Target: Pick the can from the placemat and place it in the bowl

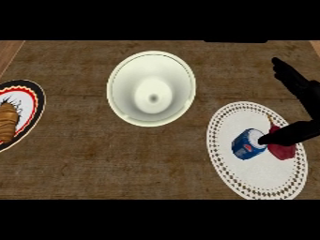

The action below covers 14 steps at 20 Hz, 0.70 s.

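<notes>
A blue can (247, 143) with a white top stands upright on the round white lace placemat (255, 180) at the right. Left of the mat and farther back stands the cream bowl (150, 88), with nothing in it. My right hand (315, 96) comes in from the right edge and is open. Its fingers (290, 75) point diagonally toward the far left, well above the mat. The thumb (287, 134) stretches left, and its tip reaches the can's top end. My left hand shows nowhere.
A dark red object (282, 149) lies on the mat right beside the can, partly under the thumb. At the far left a plate (25, 91) with a red and black rim holds a croissant (5, 122). The brown counter (121, 159) lies between plate and mat.
</notes>
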Each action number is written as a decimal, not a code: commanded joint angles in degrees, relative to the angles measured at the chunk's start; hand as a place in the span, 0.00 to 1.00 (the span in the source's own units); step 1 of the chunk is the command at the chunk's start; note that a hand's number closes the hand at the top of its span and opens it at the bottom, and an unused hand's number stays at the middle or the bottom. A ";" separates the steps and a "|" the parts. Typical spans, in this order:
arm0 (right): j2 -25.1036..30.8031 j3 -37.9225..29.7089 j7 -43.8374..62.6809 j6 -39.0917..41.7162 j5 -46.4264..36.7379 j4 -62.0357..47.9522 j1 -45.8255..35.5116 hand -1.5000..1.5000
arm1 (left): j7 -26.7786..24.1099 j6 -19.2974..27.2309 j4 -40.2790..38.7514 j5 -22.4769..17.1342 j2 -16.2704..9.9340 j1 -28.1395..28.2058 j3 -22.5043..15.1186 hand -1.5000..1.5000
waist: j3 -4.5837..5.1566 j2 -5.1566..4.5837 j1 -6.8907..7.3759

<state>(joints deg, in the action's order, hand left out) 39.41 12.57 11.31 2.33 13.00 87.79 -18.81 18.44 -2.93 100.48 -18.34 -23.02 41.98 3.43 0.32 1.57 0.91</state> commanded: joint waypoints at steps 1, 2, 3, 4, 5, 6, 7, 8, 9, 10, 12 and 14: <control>4.35 4.14 1.32 4.96 -4.56 -1.37 -2.83 0.00 | -9.54 -1.16 10.82 -4.05 4.46 -16.57 -0.70 0.50 | 0.60 -0.49 -0.94; 5.76 5.74 2.94 7.70 -4.78 -1.62 -3.24 0.00 | -10.31 -1.85 10.93 -4.38 4.58 -15.76 -0.26 0.50 | 0.72 -0.39 -0.04; 7.27 7.33 3.53 9.70 -6.30 -2.29 -3.87 0.00 | -10.48 -2.11 11.18 -3.65 4.28 -15.71 -0.32 0.50 | 0.74 -0.80 0.34; 8.82 9.63 4.16 12.47 -7.60 -2.06 -3.77 0.00 | -10.31 -2.08 11.00 -3.64 4.46 -15.76 -0.13 0.50 | 0.90 -0.84 -0.04; 10.11 11.75 4.95 15.42 -8.47 -2.06 -4.10 0.00 | -10.35 -2.91 11.04 -3.50 4.13 -15.43 -0.26 0.50 | 0.98 -1.01 0.27; 10.79 13.23 5.84 17.98 -8.49 -1.96 -4.67 0.00 | -10.56 -2.93 10.98 -3.59 4.70 -15.42 -0.27 0.50 | 1.12 -1.07 0.65; 11.83 15.57 6.89 20.89 -9.40 -2.21 -4.74 0.00 | -10.85 -3.54 11.00 -3.32 4.35 -15.03 -0.11 0.50 | 1.14 -1.32 1.31; 12.37 16.85 7.56 23.11 -9.49 -2.12 -5.11 0.00 | -11.11 -3.86 11.59 -3.36 4.54 -15.38 -0.18 0.50 | 1.02 -1.31 1.18; 12.64 17.90 8.28 25.16 -9.49 -2.66 -5.83 0.00 | -11.84 -4.60 11.29 -3.29 4.97 -15.72 -0.64 0.50 | 1.03 -1.57 1.91; 13.47 18.48 8.31 27.51 -9.07 -1.96 -6.51 0.00 | -11.45 -4.61 10.53 -3.41 5.59 -16.50 -0.95 0.50 | 1.08 -1.41 0.75; 13.34 19.92 8.80 30.26 -9.16 -1.63 -8.13 0.00 | -11.53 -4.81 11.25 -3.48 5.58 -17.78 -0.20 0.50 | 0.77 -1.39 0.69; 13.29 20.69 10.20 32.58 -8.61 -1.91 -9.46 0.00 | -11.87 -5.14 10.46 -3.02 5.62 -18.35 0.42 0.50 | 0.77 -1.31 0.38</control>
<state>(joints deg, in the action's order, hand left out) 51.71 30.36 19.56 29.15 4.47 85.87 -26.12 14.90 -7.88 101.17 -16.76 -21.61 39.80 4.65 1.46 -0.11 3.03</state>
